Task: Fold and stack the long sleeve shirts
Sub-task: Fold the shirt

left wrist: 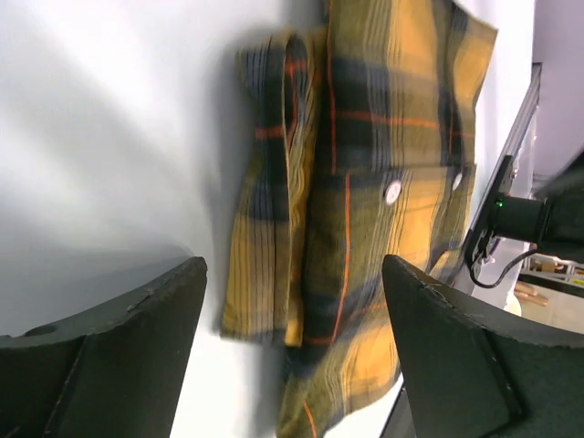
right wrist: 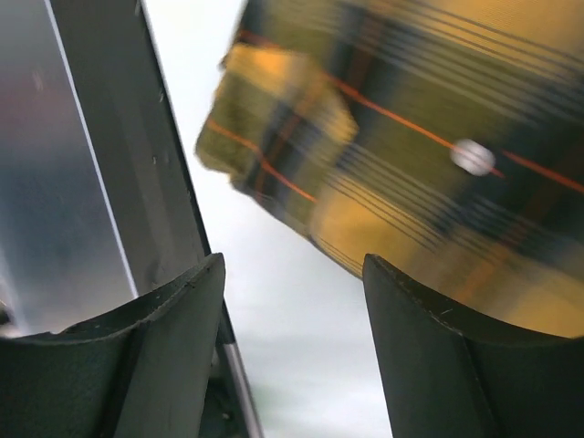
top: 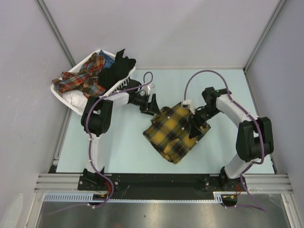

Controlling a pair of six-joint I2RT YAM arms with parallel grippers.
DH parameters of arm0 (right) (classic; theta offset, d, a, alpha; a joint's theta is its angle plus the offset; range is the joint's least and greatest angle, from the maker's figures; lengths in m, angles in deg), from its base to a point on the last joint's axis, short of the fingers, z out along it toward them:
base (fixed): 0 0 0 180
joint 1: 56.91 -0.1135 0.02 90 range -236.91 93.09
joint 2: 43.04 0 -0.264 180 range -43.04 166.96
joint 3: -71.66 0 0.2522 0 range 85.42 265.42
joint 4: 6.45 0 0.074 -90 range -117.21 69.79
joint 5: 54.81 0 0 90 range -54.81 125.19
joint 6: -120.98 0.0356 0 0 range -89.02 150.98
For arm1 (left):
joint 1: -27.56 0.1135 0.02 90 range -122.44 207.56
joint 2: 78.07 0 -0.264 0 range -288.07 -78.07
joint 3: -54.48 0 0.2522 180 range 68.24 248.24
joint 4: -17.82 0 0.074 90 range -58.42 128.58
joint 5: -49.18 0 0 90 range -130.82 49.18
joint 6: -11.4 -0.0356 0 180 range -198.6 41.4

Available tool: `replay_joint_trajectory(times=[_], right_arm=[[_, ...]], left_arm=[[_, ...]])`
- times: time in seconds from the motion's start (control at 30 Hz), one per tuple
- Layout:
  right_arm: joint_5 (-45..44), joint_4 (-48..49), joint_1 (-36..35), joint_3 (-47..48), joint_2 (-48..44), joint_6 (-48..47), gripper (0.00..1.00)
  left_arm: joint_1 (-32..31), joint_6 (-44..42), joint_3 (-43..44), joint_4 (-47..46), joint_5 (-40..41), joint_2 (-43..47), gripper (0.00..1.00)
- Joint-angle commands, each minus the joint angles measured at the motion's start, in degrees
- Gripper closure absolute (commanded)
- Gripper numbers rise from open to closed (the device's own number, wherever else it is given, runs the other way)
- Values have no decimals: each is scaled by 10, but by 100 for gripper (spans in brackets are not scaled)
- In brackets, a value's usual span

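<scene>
My left gripper hangs with its jaws apart and empty. The partly folded plaid shirt lies flat on the table just ahead of it. My right gripper, jaws also apart and empty, hovers over the same shirt's edge.

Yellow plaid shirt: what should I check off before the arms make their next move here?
1. Mustard-yellow and black plaid cloth shirt folded compactly on the pale table: not ok, only partly folded.
2. Left tool open, empty: ok.
3. Right tool open, nothing in it: ok.
4. Both tools clear of cloth: cannot tell; the right one hangs over the shirt's edge.
5. Next garment available: ok, red plaid garment in the white slatted plastic basket.
6. Stack begun: not ok, one partly folded shirt only.
</scene>
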Motion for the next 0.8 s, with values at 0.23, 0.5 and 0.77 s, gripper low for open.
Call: replay_joint_trajectory(times=[0.23, 0.5, 0.77], right_arm=[[111, -30, 155, 109, 111, 108, 33], [110, -30, 160, 125, 129, 115, 32], [109, 22, 184, 111, 131, 171, 34]], left_arm=[[-36, -3, 60, -23, -71, -110, 17], [-51, 41, 72, -44, -70, -133, 25], [-46, 34, 123, -4, -68, -69, 91]])
